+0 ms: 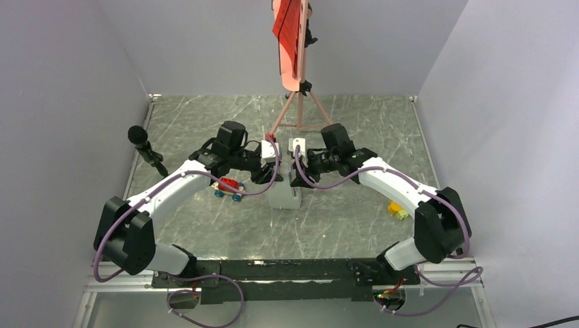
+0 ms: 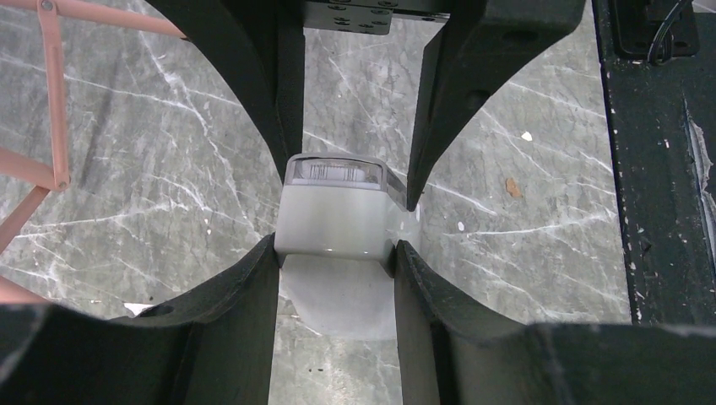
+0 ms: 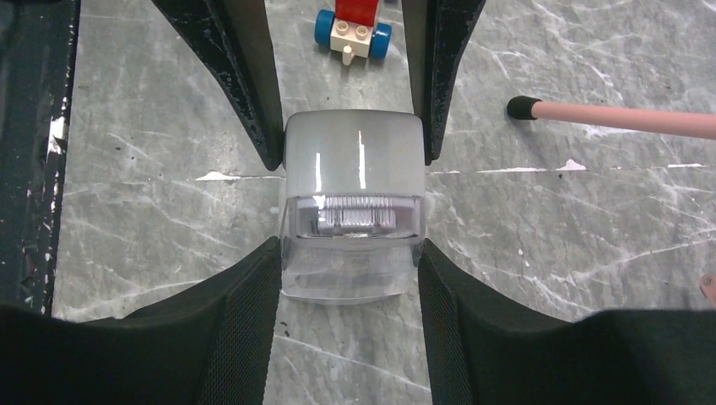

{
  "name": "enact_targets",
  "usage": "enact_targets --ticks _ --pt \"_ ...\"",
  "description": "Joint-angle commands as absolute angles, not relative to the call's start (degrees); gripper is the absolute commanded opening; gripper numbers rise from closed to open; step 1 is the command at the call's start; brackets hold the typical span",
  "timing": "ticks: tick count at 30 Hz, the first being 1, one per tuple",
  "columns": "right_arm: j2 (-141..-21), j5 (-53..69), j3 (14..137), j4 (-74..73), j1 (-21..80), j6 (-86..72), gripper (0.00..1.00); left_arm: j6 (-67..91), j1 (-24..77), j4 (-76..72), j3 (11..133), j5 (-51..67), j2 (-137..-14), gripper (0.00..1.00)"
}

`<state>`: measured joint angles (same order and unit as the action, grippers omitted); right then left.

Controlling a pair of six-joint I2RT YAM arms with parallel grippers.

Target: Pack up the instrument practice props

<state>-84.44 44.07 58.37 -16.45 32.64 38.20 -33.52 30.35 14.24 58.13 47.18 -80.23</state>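
From above we see both arms meet over the middle of the marble table (image 1: 341, 225), but the wrists hide the place where their fingers end. The wrist cameras show it well. The left gripper (image 2: 336, 246) has its two fingers pressed on the sides of the grey-white metronome (image 2: 338, 219). The right gripper (image 3: 349, 245) pinches the same metronome from the opposite end. So four fingers hold one metronome, low between the arms. We cannot tell if it rests on the surface or is a little lifted. Both wrist views show a ribbed part behind its clear window.

Only the top view shows most of the salmon-pink music stand (image 1: 298, 68), upright at the far edge, with one red sheet (image 1: 288, 24) on its desk. We count also one toy car (image 1: 229, 186) just left of the metronome, one black microphone (image 1: 145, 147) near the left wall, and one small yellow piece (image 1: 396, 209) beside the right arm. The right wrist view shows the car, and the left wrist view does not.
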Motion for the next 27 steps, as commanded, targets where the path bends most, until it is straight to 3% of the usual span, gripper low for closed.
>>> enact_targets --ticks 1,5,6,8,11,12,13,16,17,18,21,27 --pt "-88.43 37.00 57.35 -17.07 35.06 34.75 0.00 -33.53 31.11 15.21 55.59 43.50 -82.22 0.01" --pt "-87.62 38.02 57.83 -17.36 35.60 32.84 0.03 -33.23 31.15 16.18 56.12 42.13 -82.23 0.02" --pt "-87.25 38.78 57.95 -18.08 35.54 33.16 0.10 -32.97 31.01 16.29 56.10 41.58 -81.95 0.10" --pt "-85.82 39.60 57.82 -19.08 35.38 33.98 0.32 -31.80 30.34 16.29 55.95 40.38 -81.12 0.32" --pt "-82.91 40.88 58.13 -20.68 34.48 35.60 0.55 -31.16 29.89 17.03 55.74 38.52 -78.95 0.64" --pt "-82.09 40.99 58.48 -21.26 34.15 35.99 0.61 -31.56 29.81 17.50 55.66 38.02 -77.99 0.93" --pt "-81.46 41.27 59.21 -22.59 33.59 36.36 0.66 -31.93 29.79 17.99 55.80 37.54 -77.13 0.99" --pt "-80.61 42.61 62.73 -26.88 32.16 38.14 0.78 -31.79 29.46 19.26 56.34 36.21 -74.53 0.99" --pt "-80.52 42.84 63.75 -28.30 31.76 38.93 0.95 -31.45 29.23 19.70 56.60 35.85 -74.01 0.99" --pt "-80.44 43.08 64.89 -29.53 31.22 39.81 0.99 -30.96 28.94 20.17 56.87 35.65 -73.52 0.99" --pt "-80.42 43.25 68.15 -33.51 30.43 45.75 1.00 -28.80 27.70 20.83 56.55 35.29 -72.17 0.99" --pt "-83.59 42.77 76.44 -44.45 30.55 72.82 1.00 -20.41 25.93 19.60 53.31 36.36 -69.50 0.99"
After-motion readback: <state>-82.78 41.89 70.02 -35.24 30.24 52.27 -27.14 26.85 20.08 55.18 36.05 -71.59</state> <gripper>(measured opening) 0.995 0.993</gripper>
